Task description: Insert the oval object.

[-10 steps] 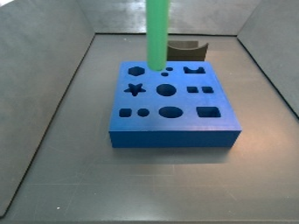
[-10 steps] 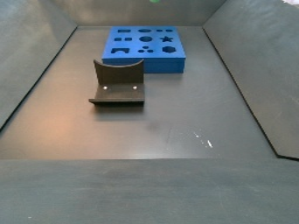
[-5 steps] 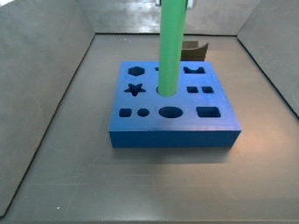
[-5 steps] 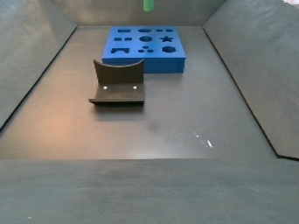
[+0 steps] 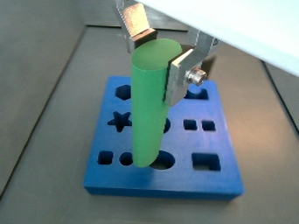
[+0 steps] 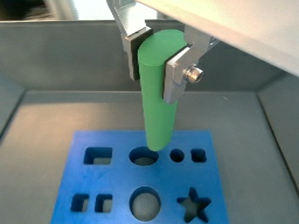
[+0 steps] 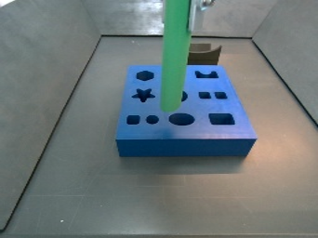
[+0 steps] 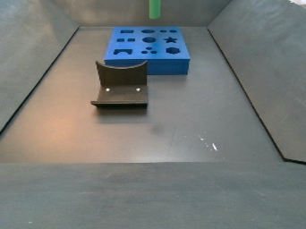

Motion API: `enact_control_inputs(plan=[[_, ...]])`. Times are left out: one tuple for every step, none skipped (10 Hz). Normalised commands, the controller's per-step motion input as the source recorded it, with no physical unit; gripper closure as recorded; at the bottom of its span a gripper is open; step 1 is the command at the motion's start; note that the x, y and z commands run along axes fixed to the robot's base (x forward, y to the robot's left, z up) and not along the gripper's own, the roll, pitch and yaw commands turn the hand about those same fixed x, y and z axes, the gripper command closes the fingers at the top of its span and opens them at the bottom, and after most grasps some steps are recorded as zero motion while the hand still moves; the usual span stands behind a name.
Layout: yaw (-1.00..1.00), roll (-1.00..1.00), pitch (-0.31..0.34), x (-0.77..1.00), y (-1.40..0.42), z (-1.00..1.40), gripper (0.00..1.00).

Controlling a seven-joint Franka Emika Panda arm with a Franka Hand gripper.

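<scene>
My gripper (image 5: 159,52) is shut on the top of the oval object (image 5: 149,105), a long smooth bright green rod that hangs upright from the fingers. The same grip shows in a wrist view (image 6: 156,66) with the rod (image 6: 156,101). The rod's lower end hovers above the blue block (image 7: 236,135), over its middle holes near the round hole (image 6: 142,157) and the oval hole (image 6: 145,203). In a side view the rod (image 7: 177,51) comes down from the top edge. Only its tip (image 8: 155,8) shows above the block (image 8: 180,63) in a side view.
The blue block has several shaped holes, among them a star (image 7: 141,95) and a hexagon (image 7: 145,75). The dark fixture (image 8: 120,85) stands on the floor beside the block and shows behind it in a side view (image 7: 204,53). Grey walls (image 7: 50,56) enclose the floor.
The rod has come down and shifted from the block's hexagon corner toward its middle holes, still held in the gripper. The block and fixture have not moved.
</scene>
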Motion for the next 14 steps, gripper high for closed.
enact_control_inputs(plan=[[-1.00, 0.03, -0.010, 0.00, 0.00, -0.27, 1.00], [-1.00, 0.03, -0.010, 0.00, 0.00, -0.27, 1.00], [-1.00, 0.04, -0.006, 0.00, 0.00, -0.26, 1.00], [-1.00, 0.04, -0.004, 0.00, 0.00, -0.24, 1.00], [-1.00, 0.00, 0.000, 0.04, 0.00, -0.06, 1.00], [-0.82, 0.00, 0.000, 0.29, 0.00, 0.00, 1.00], [-0.77, 0.00, 0.000, 0.35, -0.01, 0.00, 1.00], [-0.71, 0.00, 0.000, 0.42, -0.01, 0.00, 1.00], [-0.69, 0.00, -0.011, 0.44, -0.02, -0.03, 1.00], [-0.85, 0.00, -0.040, 0.27, 0.00, -0.04, 1.00], [-0.93, 0.00, -0.059, 0.16, 0.00, -0.05, 1.00], [-1.00, 0.00, -0.036, 0.00, 0.00, -0.10, 1.00], [-1.00, 0.02, -0.011, 0.00, 0.00, -0.13, 1.00], [-0.96, 0.07, -0.001, 0.06, 0.00, -0.25, 1.00]])
